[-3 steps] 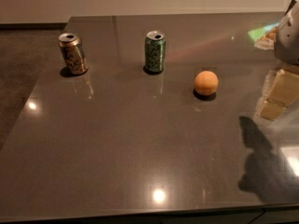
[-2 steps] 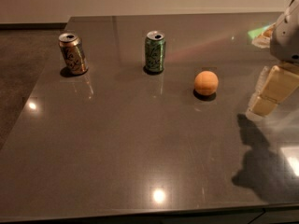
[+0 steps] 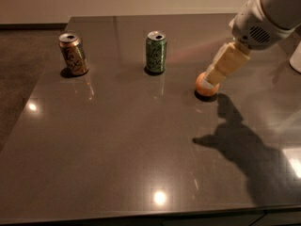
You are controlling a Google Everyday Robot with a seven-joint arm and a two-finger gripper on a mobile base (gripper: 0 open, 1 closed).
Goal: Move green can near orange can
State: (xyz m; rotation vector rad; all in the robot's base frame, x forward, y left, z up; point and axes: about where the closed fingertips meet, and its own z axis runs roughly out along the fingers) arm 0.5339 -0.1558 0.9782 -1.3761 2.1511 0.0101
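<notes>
The green can stands upright at the back middle of the dark table. The orange can stands upright at the back left, well apart from the green can. My gripper reaches in from the upper right on a white arm. Its cream-coloured end sits right over the orange ball, to the right of the green can.
A round orange ball lies right of the green can, partly covered by the gripper. The arm casts a dark shadow on the table's right front. A white object shows at the right edge. Floor lies beyond the table's left edge.
The arm has swung in from the right edge toward the left and now sits over the orange ball. Both cans stand where they were.
</notes>
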